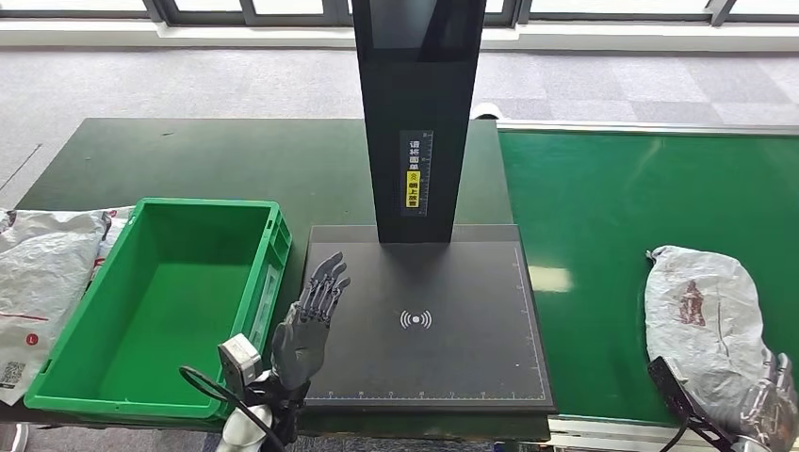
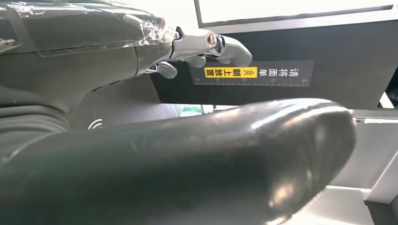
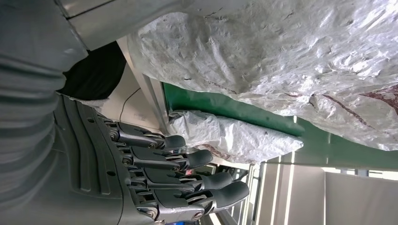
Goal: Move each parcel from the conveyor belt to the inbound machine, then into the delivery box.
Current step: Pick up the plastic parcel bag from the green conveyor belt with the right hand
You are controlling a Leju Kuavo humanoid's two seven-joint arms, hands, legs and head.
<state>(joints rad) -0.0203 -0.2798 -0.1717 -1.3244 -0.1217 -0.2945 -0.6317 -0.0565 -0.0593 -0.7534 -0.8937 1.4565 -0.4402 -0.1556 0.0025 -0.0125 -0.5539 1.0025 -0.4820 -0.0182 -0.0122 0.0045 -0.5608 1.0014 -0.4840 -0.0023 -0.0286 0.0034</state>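
Green conveyor belt (image 1: 603, 217) carries the crumpled silver plastic parcel (image 1: 702, 315) near grey carpet (image 1: 188, 80). Right hand (image 3: 178, 180), fingers spread, empty, sits at the parcel's near end. Left hand (image 1: 311, 315), fingers spread and empty, hovers over the black scanner platform (image 1: 443, 330) beside the green plastic crate (image 1: 57, 372).

Ahead of the left hand (image 1: 309, 318) the scanner plate (image 1: 471, 367) lies bare, bounded by the black column (image 1: 417, 113) beyond and the green box (image 1: 160, 301) wall just beside it.
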